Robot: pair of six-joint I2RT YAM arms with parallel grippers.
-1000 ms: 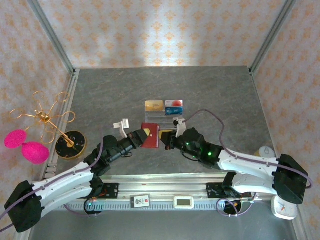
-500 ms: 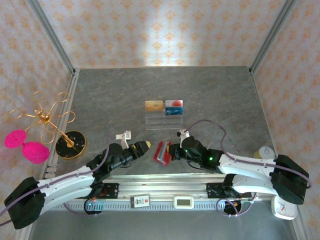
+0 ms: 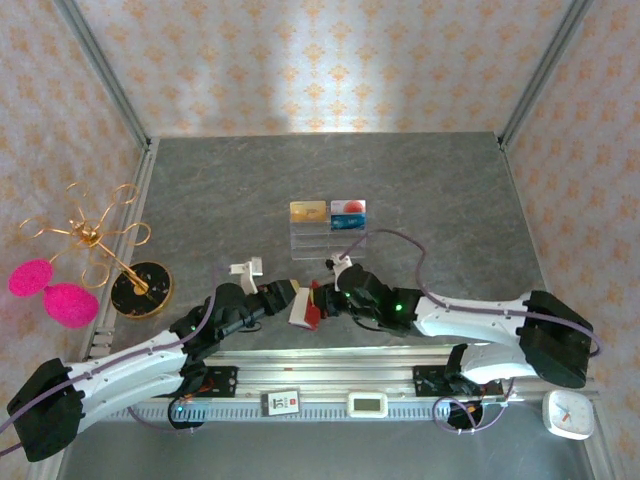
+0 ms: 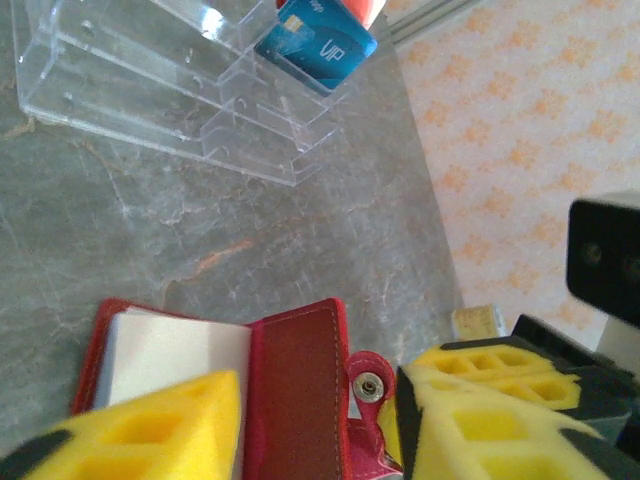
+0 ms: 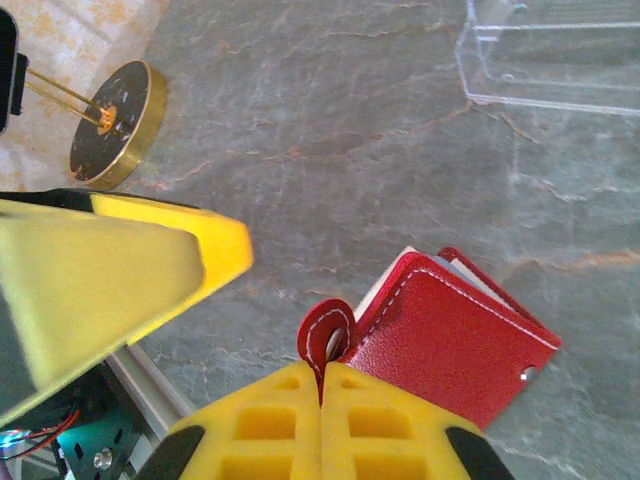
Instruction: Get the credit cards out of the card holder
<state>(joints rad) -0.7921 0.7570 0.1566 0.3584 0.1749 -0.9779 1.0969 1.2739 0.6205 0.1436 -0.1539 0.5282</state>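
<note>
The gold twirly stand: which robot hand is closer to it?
Left. The left gripper sits between the stand and the red wallet; the right gripper is beyond the wallet, pinching its tab.

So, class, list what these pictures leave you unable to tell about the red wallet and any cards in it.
- Whether cards sit in the wallet: left wrist view, a yellow finger and the bottom edge cover the pages.
- The wallet's inside: right wrist view, its red cover faces the camera.

Dark red card holder [image 5: 450, 345] with pale stitching, yellow right claw [image 5: 322, 385], grey veined table [image 5: 350, 120], orange-flowered wall [image 3: 330, 60].
</note>
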